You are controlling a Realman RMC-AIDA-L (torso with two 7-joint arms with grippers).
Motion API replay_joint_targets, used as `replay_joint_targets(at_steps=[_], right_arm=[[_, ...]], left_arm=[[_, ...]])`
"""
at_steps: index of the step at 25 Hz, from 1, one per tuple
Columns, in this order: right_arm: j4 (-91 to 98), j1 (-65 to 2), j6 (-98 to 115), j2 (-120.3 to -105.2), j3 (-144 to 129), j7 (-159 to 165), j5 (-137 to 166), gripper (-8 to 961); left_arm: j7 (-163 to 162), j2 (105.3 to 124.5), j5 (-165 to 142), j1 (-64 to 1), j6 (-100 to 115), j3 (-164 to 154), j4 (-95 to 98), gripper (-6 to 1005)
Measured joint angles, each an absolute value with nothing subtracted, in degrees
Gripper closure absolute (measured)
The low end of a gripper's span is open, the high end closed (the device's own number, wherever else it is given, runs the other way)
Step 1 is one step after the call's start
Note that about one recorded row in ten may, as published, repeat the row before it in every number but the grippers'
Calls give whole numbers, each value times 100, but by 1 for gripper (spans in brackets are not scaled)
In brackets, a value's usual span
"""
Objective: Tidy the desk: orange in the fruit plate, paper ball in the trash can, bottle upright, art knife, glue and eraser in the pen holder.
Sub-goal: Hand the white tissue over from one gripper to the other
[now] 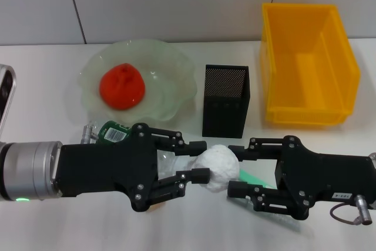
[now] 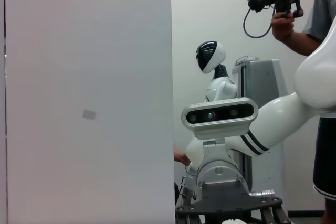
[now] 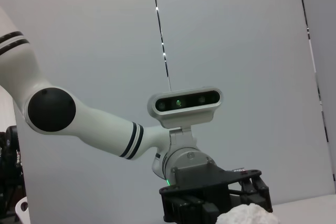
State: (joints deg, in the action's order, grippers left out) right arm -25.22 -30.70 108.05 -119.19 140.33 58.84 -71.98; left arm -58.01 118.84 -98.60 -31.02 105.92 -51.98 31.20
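Observation:
The white paper ball (image 1: pixel 219 167) sits between both grippers near the table's front. My left gripper (image 1: pixel 200 160) comes in from the left and pinches the ball's left side. On the ball's right side, my right gripper (image 1: pixel 234 170) stands open around it. The orange (image 1: pixel 121 86) lies in the fruit plate (image 1: pixel 170 66). Mostly hidden under the left gripper, the bottle (image 1: pixel 113 133) lies on its side. A thin green stick (image 1: pixel 252 178) shows under the right gripper; I cannot tell if it is the art knife or the glue. The eraser is out of view.
The black mesh pen holder (image 1: pixel 226 101) stands just behind the ball. The yellow trash can (image 1: pixel 308 66) sits at the back right. In the left wrist view a person (image 2: pixel 315 19) holds a camera behind a second robot.

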Motion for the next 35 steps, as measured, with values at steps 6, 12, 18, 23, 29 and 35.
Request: replay_joint_targets(at_steps=[6,12,18,23,29,35], right_arm=[[-2498,-3082,10801,-11923,14044,5883,-7204,432],[-2495,-3092,10800,-11926,14042,5884,-7208,453],[-2486,-3142,10800,-11925,14032,5926,-7209,474],[-2486,-3146,10800,-11920,14027,5932,-7213,491],[-2487,-3147,10800,-11919,14029,5935,-7217,514],[-2487,-3136,10809,-11918,14046,5939,-7216,526]], left_arm=[[-5805,11882,-9849,-3103,10591,-5210,3120,663],[-5804,11883,-9848,-3092,10589,-5212,3120,667],[-5829,11875,-9847,-3086,10596,-5212,3120,668],[-5857,11874,-9861,-3092,10595,-5210,3121,668],[-5860,11875,-9854,-3074,10565,-5214,3120,654],[-5861,11869,-9852,-3069,10545,-5216,3120,525]])
